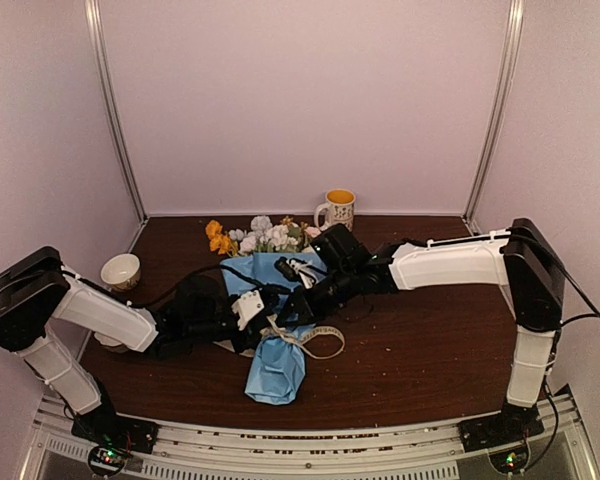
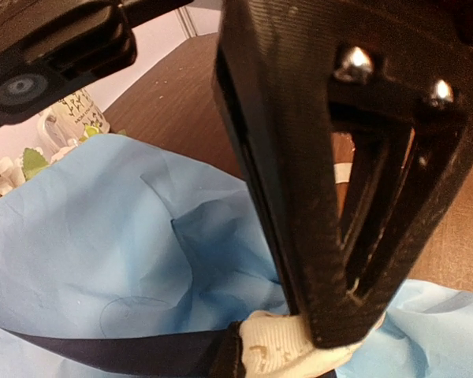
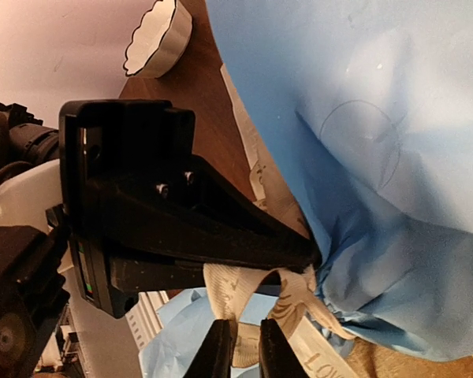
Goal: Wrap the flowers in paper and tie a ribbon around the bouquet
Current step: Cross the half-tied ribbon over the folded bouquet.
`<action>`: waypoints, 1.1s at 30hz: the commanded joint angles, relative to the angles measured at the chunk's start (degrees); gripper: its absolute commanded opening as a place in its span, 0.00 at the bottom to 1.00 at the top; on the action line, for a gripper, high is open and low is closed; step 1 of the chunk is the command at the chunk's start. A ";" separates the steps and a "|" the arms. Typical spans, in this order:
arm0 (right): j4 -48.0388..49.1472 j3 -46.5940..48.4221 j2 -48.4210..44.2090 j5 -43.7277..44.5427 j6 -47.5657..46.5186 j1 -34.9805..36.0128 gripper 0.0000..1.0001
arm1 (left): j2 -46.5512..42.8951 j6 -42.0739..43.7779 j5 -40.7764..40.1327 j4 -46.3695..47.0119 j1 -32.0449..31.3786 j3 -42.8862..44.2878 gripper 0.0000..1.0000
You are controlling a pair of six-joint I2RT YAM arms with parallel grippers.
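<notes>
Left tool (image 2: 331,335): closed on the cream ribbon (image 2: 280,350) where it crosses the blue-wrapped bouquet (image 2: 102,236). The left wrist view shows this pinch, but the top view does not resolve it. Right tool (image 3: 244,353): fingers a narrow gap apart at the same ribbon bunch, seen only in the right wrist view; grip cannot be determined. The top view shows the whole bouquet lying mid-desk (image 1: 420,340), flowers (image 1: 265,238) at its far end, a mug (image 1: 338,208) beyond and a bowl (image 1: 120,270) at left.

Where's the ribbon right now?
In the top view, mid-table, the ribbon sits at the cinched waist of the bouquet, pinched by the left pincer; its loose loop trails rightward.
</notes>
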 commanded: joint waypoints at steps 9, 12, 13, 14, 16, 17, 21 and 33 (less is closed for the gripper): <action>-12.21 9.24 2.34 9.60 -6.45 -2.57 0.16 | 0.05 -1.81 -0.41 3.56 0.27 -0.22 0.00; -12.32 9.22 3.59 8.99 -7.24 -2.48 0.15 | 0.12 -1.75 -0.36 2.81 0.25 0.14 0.00; -12.07 9.15 3.89 8.19 -7.39 -2.42 0.15 | 0.16 -1.82 -0.33 2.47 0.23 0.27 0.00; -11.65 9.00 4.13 6.58 -7.51 -2.31 0.15 | 0.21 -1.75 -0.30 2.24 0.25 0.30 0.00; -11.07 8.66 4.30 4.86 -7.76 -2.17 0.16 | 0.19 -1.83 -0.39 2.20 0.23 0.37 0.00; -10.67 8.20 4.41 4.13 -7.83 -2.06 0.19 | 0.19 -1.83 -0.39 2.24 0.27 0.39 0.00; -7.94 6.67 4.61 0.64 -6.88 -1.89 0.26 | 0.23 -1.75 -0.46 1.54 0.27 0.80 0.00; -7.02 7.10 6.50 -1.17 -6.84 -1.02 0.31 | 0.86 -2.09 -0.56 -0.04 0.28 1.82 0.00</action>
